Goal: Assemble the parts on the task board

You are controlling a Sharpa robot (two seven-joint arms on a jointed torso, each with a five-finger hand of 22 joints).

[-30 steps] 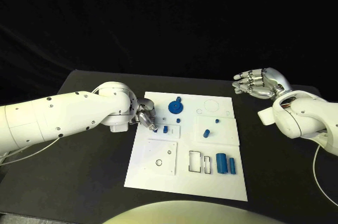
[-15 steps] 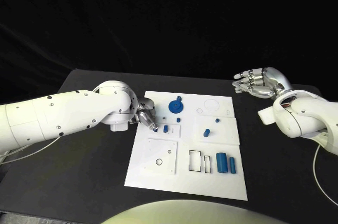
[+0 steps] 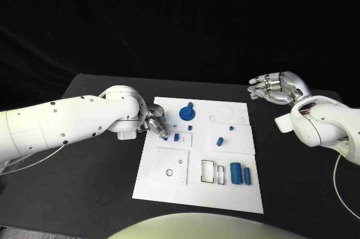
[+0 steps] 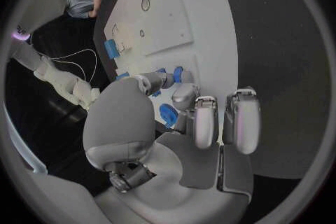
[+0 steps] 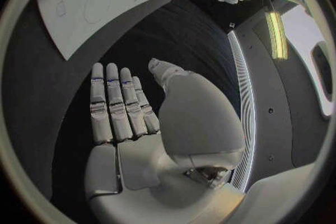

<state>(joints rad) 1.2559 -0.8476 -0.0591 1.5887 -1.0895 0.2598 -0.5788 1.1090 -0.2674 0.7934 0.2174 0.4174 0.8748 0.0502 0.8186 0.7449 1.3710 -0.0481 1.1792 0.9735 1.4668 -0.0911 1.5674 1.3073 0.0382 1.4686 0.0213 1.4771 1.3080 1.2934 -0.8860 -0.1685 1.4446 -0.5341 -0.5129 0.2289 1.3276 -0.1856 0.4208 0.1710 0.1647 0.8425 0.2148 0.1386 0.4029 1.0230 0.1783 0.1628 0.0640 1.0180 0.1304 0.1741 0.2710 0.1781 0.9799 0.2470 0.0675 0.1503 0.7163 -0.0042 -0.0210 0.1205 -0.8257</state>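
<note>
left hand blocks task board left edge | right side open

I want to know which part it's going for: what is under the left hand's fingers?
The left hand is over the board's left edge, fingertips by small blue parts. It seems to hold one.

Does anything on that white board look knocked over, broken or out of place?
Nothing stands out. The task board lies flat and square on the table, its blue parts tidy. The left hand works at its edge; the right hand hangs empty off to the side.
</note>
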